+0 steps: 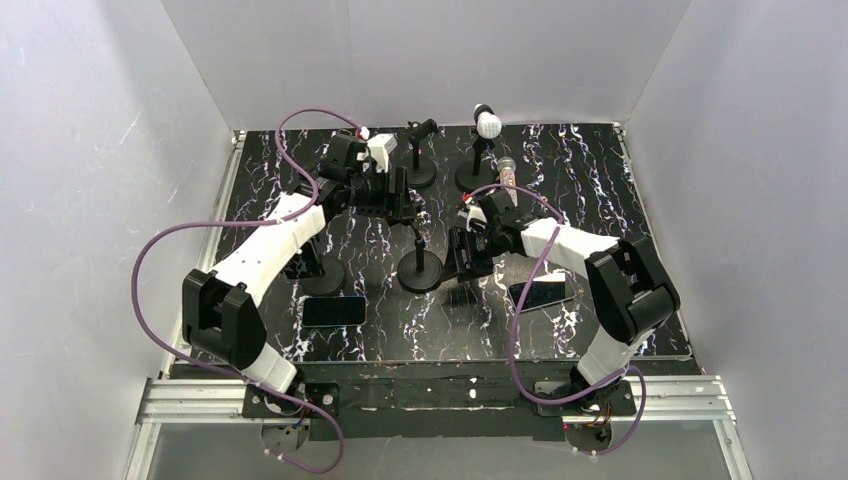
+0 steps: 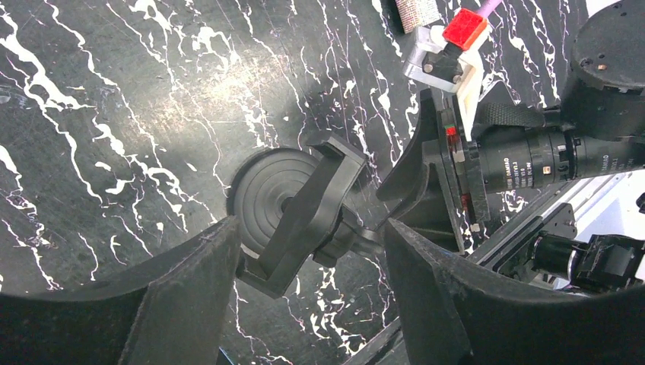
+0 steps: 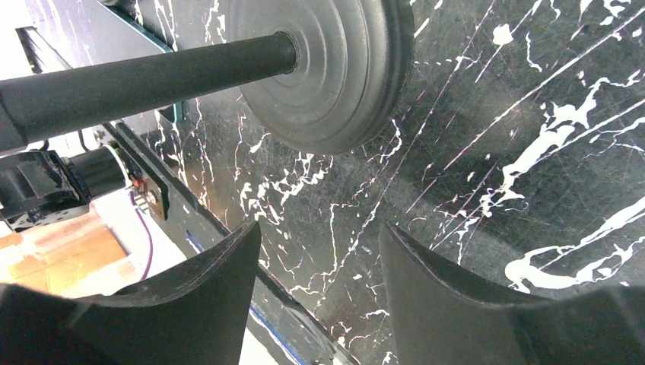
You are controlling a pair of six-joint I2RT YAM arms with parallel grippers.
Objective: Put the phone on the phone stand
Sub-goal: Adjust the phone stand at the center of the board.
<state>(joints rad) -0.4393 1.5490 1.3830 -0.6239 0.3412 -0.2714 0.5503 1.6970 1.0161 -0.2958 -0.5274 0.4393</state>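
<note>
The left arm (image 1: 270,240) reached far and toward the centre with its wrist bent. The left gripper (image 1: 400,196) pointed down, jaws spread wide. The right arm (image 1: 580,250) was folded at the elbow and stretched left. The right gripper (image 1: 463,252) hung low near the middle, jaws likewise apart.

The stand (image 1: 420,268) is black, with a round ribbed base on the surface near its centre, a thin upright post and a clamp cradle on top. A dark phone (image 1: 335,310) lies flat at its 8 o'clock. A second phone (image 1: 541,293) lies flat and slightly skewed at about 3 o'clock. Both are apart from the stand.
</note>
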